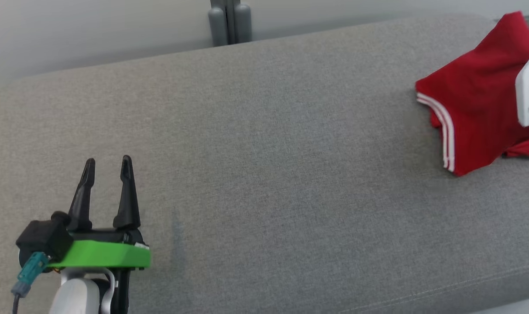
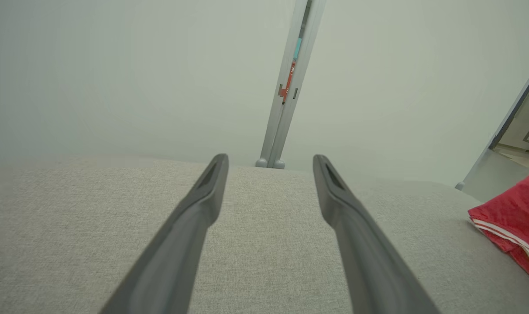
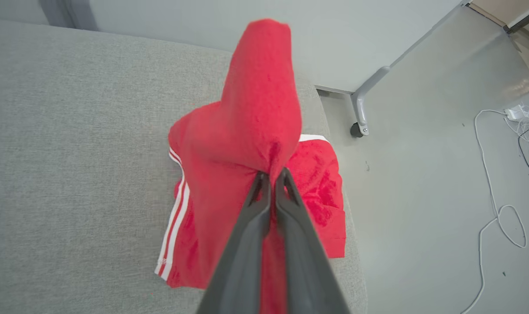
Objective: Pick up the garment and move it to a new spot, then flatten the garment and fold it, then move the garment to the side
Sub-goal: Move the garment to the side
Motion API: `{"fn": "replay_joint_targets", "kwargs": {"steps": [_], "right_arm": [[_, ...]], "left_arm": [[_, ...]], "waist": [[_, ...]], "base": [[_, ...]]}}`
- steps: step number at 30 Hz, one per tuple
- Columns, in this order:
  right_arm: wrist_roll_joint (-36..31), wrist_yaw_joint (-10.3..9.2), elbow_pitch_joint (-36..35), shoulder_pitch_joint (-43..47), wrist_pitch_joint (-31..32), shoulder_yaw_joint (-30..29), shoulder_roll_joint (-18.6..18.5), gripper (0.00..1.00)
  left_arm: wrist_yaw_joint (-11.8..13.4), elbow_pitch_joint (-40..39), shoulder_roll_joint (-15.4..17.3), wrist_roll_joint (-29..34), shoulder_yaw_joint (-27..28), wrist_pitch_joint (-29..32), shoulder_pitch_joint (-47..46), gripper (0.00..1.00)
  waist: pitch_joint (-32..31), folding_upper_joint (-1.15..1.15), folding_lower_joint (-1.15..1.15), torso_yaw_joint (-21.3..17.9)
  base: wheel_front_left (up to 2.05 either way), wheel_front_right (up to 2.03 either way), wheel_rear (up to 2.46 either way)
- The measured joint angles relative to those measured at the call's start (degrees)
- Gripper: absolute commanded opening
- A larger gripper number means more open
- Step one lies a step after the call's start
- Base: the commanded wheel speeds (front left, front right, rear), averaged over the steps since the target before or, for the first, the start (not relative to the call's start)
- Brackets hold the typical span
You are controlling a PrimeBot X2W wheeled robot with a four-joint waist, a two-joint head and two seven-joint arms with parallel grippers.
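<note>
Head view: the left end effector (image 1: 108,160) hovers released and empty over the grey fabric desk (image 1: 264,152). The red white-striped garment (image 1: 474,109) lies far to its right.
Left wrist view: the garment is off to the right.
Right wrist view: the right end effector (image 3: 273,173) is clenched on a raised fold, seemingly for lifting.

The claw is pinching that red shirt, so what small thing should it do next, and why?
Probably lift the right gripper a little. Its fingers are shut on a fold of the red shirt, while the rest lies bunched at the right end of the grey cushion, near its edge. Raising it should free the cloth.
</note>
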Motion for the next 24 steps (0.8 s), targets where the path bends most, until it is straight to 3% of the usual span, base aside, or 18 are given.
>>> {"fn": "replay_joint_targets", "kwargs": {"steps": [8, 19, 20, 21, 24], "right_arm": [[-3.96, 0.0, 4.42, -2.57, -6.47, -11.14, 0.46, 0.0], [-15.19, 0.01, 7.87, -2.07, -15.04, -30.19, 2.0, 0.0], [-16.52, 0.01, 7.83, -1.96, -15.99, -31.28, 2.3, 0.34], [-18.06, 0.01, 7.66, -1.91, -16.95, -32.55, 2.55, 1.0], [-22.31, 0.0, 5.87, -1.86, -22.61, -34.3, 3.39, 1.0]], "left_arm": [[0.0, -0.89, 3.6, 0.07, -2.13, -0.01, -4.17, 1.0], [0.0, -4.57, 8.21, 0.09, -3.16, 0.78, -8.13, 1.0], [-0.01, -4.92, 8.33, 0.07, -3.16, 0.94, -8.24, 1.0], [-0.01, -5.3, 8.48, -0.03, -3.09, 0.97, -8.36, 1.0], [0.0, -5.82, 8.78, -0.21, -3.0, 1.19, -8.39, 1.0]], "waist": [[6.82, 0.0, 0.0, -2.21], [15.72, 0.0, 0.0, -2.5], [16.22, 0.0, 0.0, -2.44], [16.77, 0.0, 0.01, -2.36], [17.72, 0.0, 0.01, -2.11]], "base": [[0.0, 0.0, 0.0], [0.0, 0.0, 0.0], [0.0, 0.0, 0.0], [0.0, 0.0, 0.0], [0.0, 0.0, 0.0]]}}
